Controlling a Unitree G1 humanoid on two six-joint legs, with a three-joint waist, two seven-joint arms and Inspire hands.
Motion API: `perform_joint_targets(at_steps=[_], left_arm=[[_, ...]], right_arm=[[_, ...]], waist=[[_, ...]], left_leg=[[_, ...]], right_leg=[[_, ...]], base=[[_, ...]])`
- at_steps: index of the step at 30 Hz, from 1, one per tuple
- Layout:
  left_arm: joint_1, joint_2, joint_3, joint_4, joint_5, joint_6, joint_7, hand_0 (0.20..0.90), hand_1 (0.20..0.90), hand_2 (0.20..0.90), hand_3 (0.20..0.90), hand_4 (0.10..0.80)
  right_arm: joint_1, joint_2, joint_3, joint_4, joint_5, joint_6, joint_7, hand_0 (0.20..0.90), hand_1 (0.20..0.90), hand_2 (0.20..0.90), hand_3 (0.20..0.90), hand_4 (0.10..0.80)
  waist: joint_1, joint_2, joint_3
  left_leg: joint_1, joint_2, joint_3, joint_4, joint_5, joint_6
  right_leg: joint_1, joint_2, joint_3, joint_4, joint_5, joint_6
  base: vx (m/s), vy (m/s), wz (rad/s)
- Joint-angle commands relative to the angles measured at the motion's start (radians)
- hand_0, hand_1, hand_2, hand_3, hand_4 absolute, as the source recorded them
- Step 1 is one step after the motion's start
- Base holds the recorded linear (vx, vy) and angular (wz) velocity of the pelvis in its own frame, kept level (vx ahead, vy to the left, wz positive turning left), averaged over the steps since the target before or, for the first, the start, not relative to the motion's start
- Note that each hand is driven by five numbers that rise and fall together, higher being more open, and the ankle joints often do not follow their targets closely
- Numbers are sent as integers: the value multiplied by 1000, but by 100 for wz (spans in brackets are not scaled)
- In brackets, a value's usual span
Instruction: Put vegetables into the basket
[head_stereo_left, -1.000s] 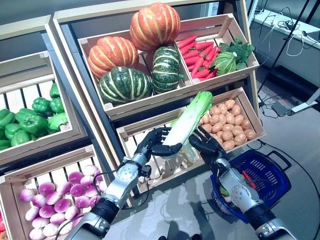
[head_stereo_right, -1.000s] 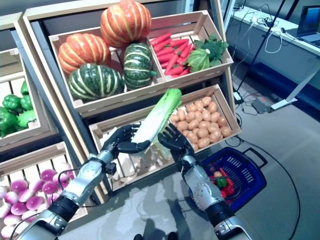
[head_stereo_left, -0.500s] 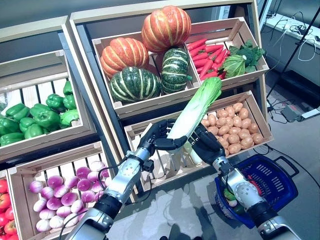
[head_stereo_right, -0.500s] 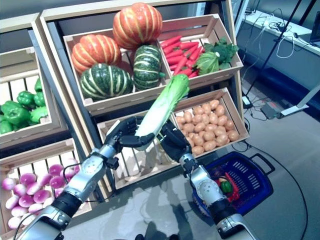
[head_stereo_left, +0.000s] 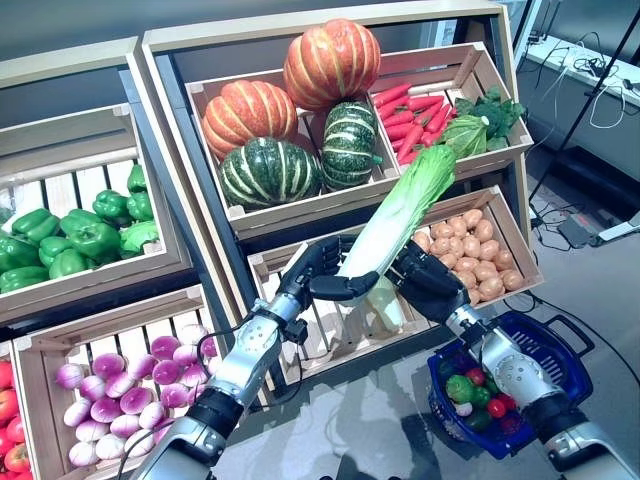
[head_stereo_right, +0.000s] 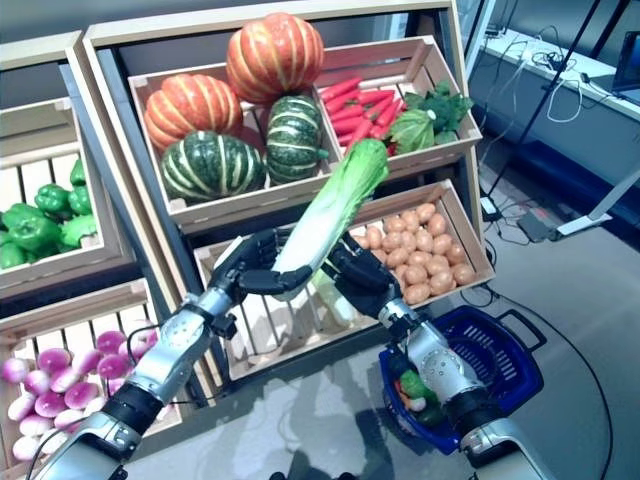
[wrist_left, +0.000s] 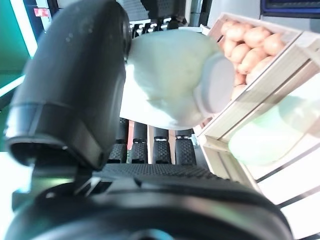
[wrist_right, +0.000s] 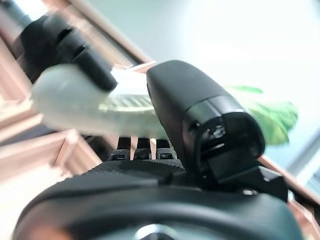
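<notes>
Far left: green peppers (head_stereo_left: 70, 235) in an upper crate, purple onions (head_stereo_left: 120, 395) in the crate below, a few red tomatoes (head_stereo_left: 10, 420) at the edge. On the shelf (head_stereo_left: 175, 190) further along: two orange pumpkins (head_stereo_left: 330, 62) and two striped green pumpkins (head_stereo_left: 268, 172) in one top crate.

Centre: left hand (head_stereo_left: 318, 275) curled round the pale lower end of the cabbage (head_stereo_left: 395, 215), thumb across the front, fingers behind, as seen too in the left wrist view. Cabbage held in the air, tilted, white stalk low toward the left, green leaves high toward the right, in front of the slatted lower crate (head_stereo_left: 330, 320). A second pale vegetable (head_stereo_left: 385, 305) lying in that crate just below the hands.

Right hand (head_stereo_left: 428, 283) open beside the same cabbage on the other side, not gripping it.

Right: red carrots (head_stereo_left: 415, 110) and leafy greens (head_stereo_left: 485, 115) in the top crate, potatoes (head_stereo_left: 470, 245) in the crate below. Lower right, on the floor: blue basket (head_stereo_left: 545, 345), with peppers and other small vegetables inside, well below the cabbage.
</notes>
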Motion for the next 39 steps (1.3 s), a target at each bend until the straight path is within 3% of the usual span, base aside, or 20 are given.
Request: perform_joint_targets(at_steps=[1,12,17,28,39], left_arm=[[-35,13,-134,75,54,-22,-25,300,300,300,300,400],[-33,29,-75,53,88,-37,15,300,300,300,300,400],[-35,41,-52,44,91,-48,20,300,300,300,300,400],[-38,48,-27,57,96,-62,15,300,300,300,300,400],[-54,41,-34,80,95,-68,-2,300,300,300,300,400]], right_arm=[[-244,61,-149,-55,-12,-81,58,900,900,900,900,800],[-38,50,-180,-97,-239,-104,-18,900,900,900,900,800],[17,47,-226,-116,-167,-111,4,900,900,900,900,800],[60,31,-281,-75,-67,-25,109,900,900,900,900,800],[17,70,-329,-19,194,38,170,900,900,900,900,800]], waist=[[-41,-50,-78],[-82,-52,-63],[-96,-53,-55],[-108,-61,-53],[-98,-62,-48]], left_leg=[[-31,-45,-8,1,-63,18],[-25,-34,39,1,-68,20],[-26,-33,54,1,-70,20],[-26,-32,71,1,-78,22],[-20,-33,62,1,-83,21]], right_leg=[[36,-10,-7,16,-56,-35],[34,-9,19,10,-39,-24],[27,-9,32,14,-37,-20],[21,-8,43,15,-38,-12],[26,-7,41,21,-47,-14]], base=[[-23,3,-6],[-20,11,-9],[-16,14,-11],[-1,7,-5],[-1,3,-2]])
